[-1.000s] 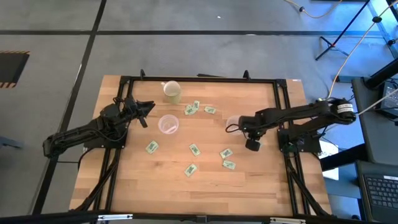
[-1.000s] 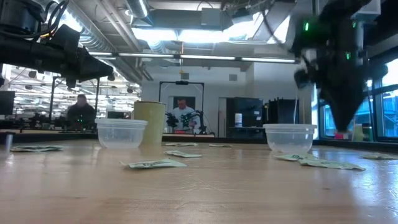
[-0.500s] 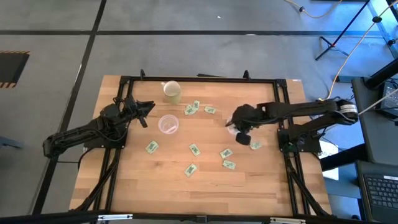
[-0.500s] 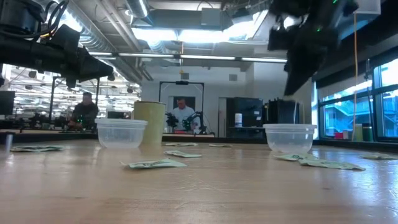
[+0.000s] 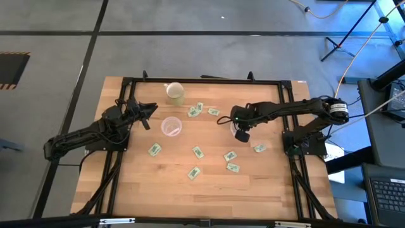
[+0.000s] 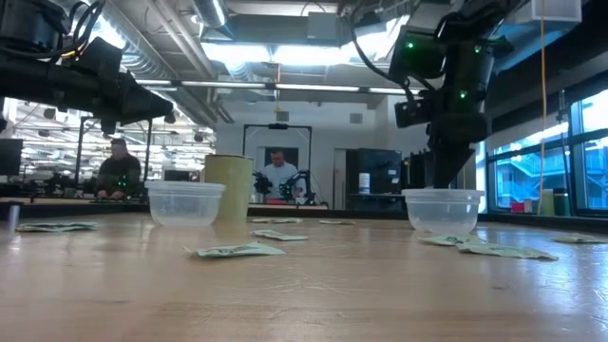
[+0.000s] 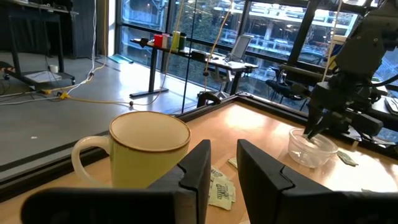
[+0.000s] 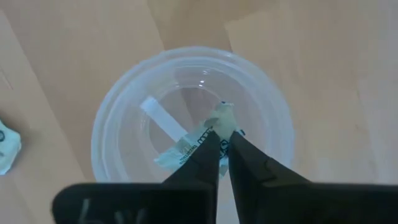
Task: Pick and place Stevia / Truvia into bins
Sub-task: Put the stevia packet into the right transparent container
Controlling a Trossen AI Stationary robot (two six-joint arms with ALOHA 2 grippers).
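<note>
My right gripper (image 5: 239, 126) hangs fingers-down over the right clear cup (image 8: 186, 143), shut on a pale green and white packet (image 8: 186, 148). A white strip (image 8: 163, 119) lies on that cup's bottom. In the low view the fingers (image 6: 446, 169) reach the cup's rim (image 6: 442, 195). The other clear cup (image 5: 171, 126) stands left of centre. Several packets lie flat on the table, among them (image 5: 154, 149), (image 5: 197, 152), (image 5: 193, 172), (image 5: 259, 148). My left gripper (image 5: 152, 109) waits open in the air near the table's far left. My right gripper pinches the packet between its two fingertips, at a part near one end (image 8: 219, 127). It comes from above, pointing down. The packet is lifted clear inside the mouth of the right cup, and its free part (image 8: 174, 154) sticks out sideways from the fingers.
A cream mug (image 5: 174, 94) with a handle stands at the far edge, with packets (image 5: 196, 109) beside it. More packets (image 5: 231, 161) lie right of centre. Black frame rails (image 5: 202, 80) run along the table's sides. People sit in the room beyond the table.
My right gripper rose from the table near its right edge and swung toward the far left. It now points straight down over the right clear cup, with a packet carried along. One packet stayed on the table where the gripper had been.
</note>
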